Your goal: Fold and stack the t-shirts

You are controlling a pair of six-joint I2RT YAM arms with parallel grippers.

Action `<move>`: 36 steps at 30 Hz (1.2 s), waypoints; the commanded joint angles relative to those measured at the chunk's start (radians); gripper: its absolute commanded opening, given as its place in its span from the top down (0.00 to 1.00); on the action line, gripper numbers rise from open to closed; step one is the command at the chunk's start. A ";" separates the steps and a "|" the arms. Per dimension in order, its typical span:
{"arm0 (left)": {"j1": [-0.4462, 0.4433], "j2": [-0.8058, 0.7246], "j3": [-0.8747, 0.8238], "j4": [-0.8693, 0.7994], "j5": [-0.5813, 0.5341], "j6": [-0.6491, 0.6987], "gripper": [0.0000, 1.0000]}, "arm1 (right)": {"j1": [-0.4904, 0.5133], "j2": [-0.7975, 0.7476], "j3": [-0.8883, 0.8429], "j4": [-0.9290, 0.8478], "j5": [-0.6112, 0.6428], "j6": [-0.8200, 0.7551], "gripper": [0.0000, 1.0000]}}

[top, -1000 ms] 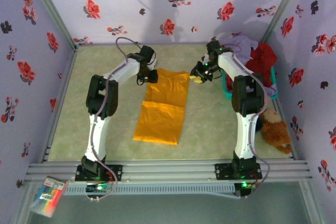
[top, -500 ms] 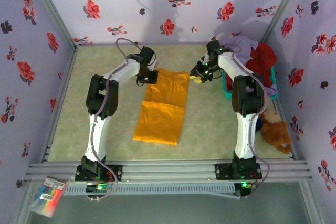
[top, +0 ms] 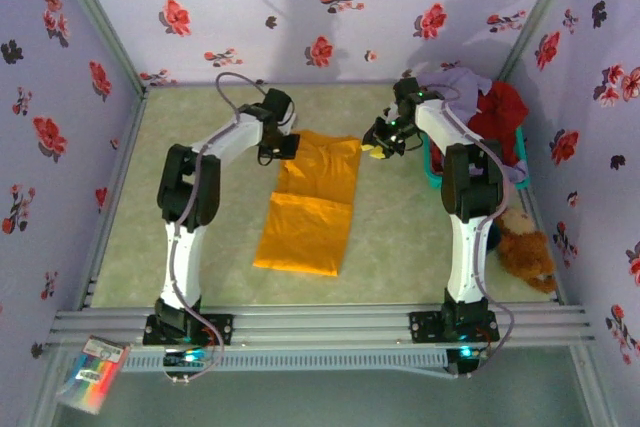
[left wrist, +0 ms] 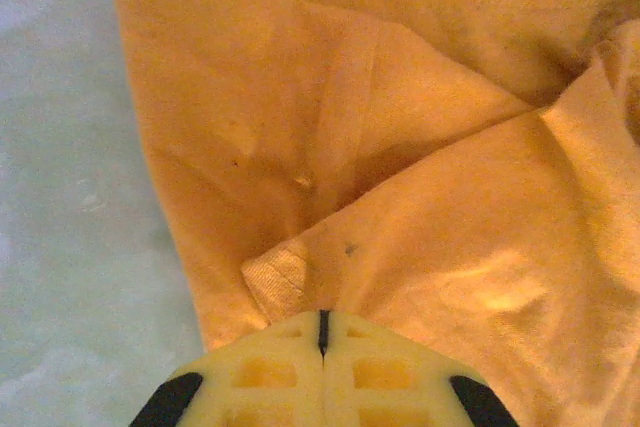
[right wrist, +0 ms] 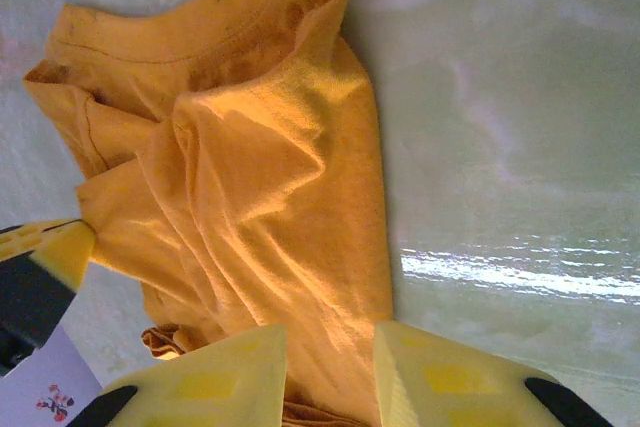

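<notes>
The large orange-yellow t-shirt point(top: 310, 202) lies folded into a long strip in the middle of the table, collar end at the far side. My left gripper point(top: 284, 146) is at its far left corner. In the left wrist view the gripper point(left wrist: 323, 319) is shut, with the shirt's point(left wrist: 400, 197) folded edge pinched at the tips. My right gripper point(top: 376, 149) is at the far right corner. Its fingers point(right wrist: 440, 377) are part open above the shirt point(right wrist: 250, 177). A lavender t-shirt point(top: 462, 82) and a red t-shirt point(top: 500, 112) are heaped on the basket.
A teal basket point(top: 432, 173) stands at the right wall behind my right arm. A brown teddy bear point(top: 525, 252) lies in front of it. Flowered walls close in the table on three sides. Bare green-grey tabletop point(top: 200, 107) lies to the left.
My left gripper's jaws have closed on the shirt's far left corner, and the left arm's elbow has shifted slightly left. The right arm has not moved.
</notes>
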 commanded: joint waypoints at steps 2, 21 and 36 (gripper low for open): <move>0.005 -0.067 -0.039 0.035 -0.043 -0.042 1.00 | 0.005 -0.018 -0.009 -0.026 -0.009 -0.003 0.69; 0.005 -0.115 -0.202 0.078 -0.086 -0.126 1.00 | 0.004 -0.014 -0.008 -0.024 -0.012 -0.001 0.69; 0.004 -0.186 -0.167 0.019 -0.080 -0.103 0.47 | 0.015 -0.073 -0.077 -0.018 0.000 0.001 0.69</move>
